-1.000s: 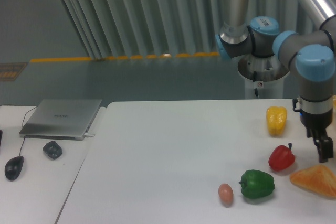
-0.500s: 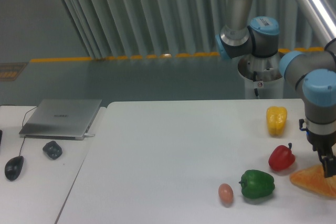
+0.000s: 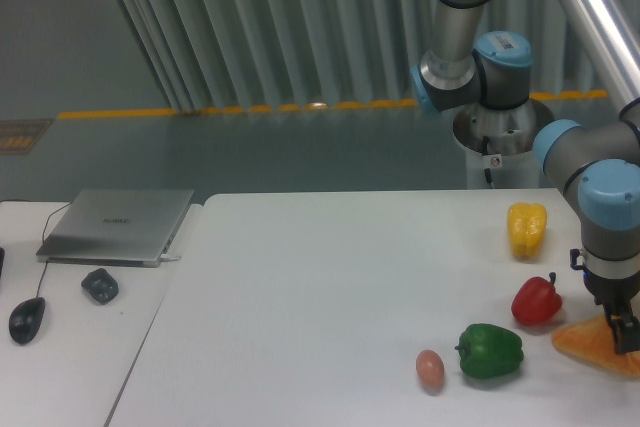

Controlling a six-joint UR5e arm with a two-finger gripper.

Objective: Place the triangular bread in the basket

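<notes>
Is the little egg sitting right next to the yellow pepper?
No, the egg sits beside the green pepper, while the yellow pepper is farther back on the table.

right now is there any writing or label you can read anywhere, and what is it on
None can be read.
Laptop lid: a small pale mark in the middle, too blurred to read.
Robot arm joint cap: a white sticker with dark marks, too small to read.
Robot base: a small white tag with a red spot, unreadable.
The bread, peppers and egg carry no writing.
</notes>
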